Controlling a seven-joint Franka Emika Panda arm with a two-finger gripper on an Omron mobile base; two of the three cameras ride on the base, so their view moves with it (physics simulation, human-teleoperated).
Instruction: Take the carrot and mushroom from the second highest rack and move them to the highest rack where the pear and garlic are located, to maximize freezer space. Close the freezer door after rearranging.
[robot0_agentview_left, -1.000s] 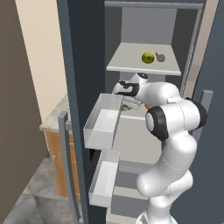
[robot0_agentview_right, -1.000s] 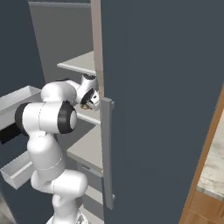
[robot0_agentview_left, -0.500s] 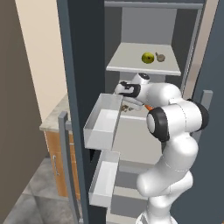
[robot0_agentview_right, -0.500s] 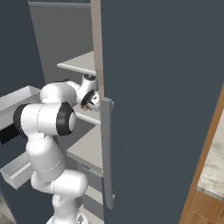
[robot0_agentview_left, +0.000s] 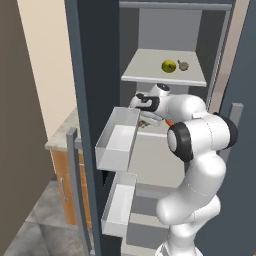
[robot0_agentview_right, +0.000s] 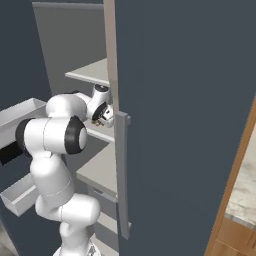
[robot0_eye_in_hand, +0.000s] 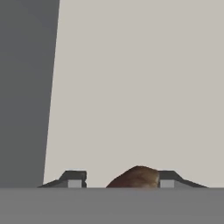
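Tool (robot0_eye_in_hand: 117, 183) reaching over the second highest rack (robot0_eye_in_hand: 140, 87), jaws partly narrowed around a brown mushroom (robot0_eye_in_hand: 133, 178) sitting between its tips, contact unclear, pear (robot0_agentview_left: 169, 65) and garlic (robot0_agentview_left: 183, 65) on the rack above the tool

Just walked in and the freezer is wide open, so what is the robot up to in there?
The white arm is reaching onto the second highest rack. In the hand view a brown, rounded item, apparently the mushroom, sits between the gripper fingers, which look to be at its sides; a firm grip cannot be confirmed. The pear and garlic sit on the highest rack. A bit of orange, probably the carrot, peeks out beside the arm.
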